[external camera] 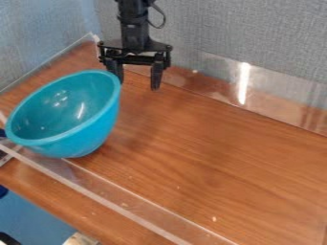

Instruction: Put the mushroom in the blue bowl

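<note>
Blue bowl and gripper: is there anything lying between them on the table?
No. In the camera view the short stretch between the blue bowl and the open gripper shows only bare wooden table. No mushroom is visible anywhere.

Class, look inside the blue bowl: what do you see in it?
The blue bowl is tilted toward the camera; its visible interior is bare. No mushroom shows. The near rim hides a small strip inside.

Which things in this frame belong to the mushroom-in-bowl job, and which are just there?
Job:
- blue bowl, tilted, at the table's left
- gripper, open and empty
- mushroom: not visible

Just there:
- wooden table
- clear barrier along the table's edge
</note>
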`<state>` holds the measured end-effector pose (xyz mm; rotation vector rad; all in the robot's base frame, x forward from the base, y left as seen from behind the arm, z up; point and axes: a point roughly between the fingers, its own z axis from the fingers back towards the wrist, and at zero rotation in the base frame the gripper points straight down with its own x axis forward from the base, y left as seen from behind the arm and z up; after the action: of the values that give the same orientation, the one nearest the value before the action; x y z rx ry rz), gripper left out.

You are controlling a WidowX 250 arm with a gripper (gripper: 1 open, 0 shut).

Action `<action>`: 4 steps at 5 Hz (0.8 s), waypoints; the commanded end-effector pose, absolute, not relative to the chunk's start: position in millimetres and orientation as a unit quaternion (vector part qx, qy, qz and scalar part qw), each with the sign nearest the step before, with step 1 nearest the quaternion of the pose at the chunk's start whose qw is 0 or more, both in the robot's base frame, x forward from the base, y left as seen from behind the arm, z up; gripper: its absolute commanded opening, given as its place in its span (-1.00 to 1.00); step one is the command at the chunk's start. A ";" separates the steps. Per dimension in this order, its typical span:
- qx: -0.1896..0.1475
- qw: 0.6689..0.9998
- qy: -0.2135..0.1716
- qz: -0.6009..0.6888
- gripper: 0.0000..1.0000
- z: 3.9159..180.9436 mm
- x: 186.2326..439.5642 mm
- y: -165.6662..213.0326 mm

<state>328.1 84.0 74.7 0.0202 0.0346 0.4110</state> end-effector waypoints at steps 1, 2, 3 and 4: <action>0.017 0.969 0.009 0.246 1.00 87.1 313.4 109.4; 0.021 0.968 0.013 0.251 1.00 85.1 309.0 114.1; 0.024 0.966 0.017 0.257 1.00 83.4 304.4 118.1; 0.028 0.965 0.021 0.262 1.00 81.6 300.0 122.0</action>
<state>321.9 99.0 79.0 0.0501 0.0179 0.4286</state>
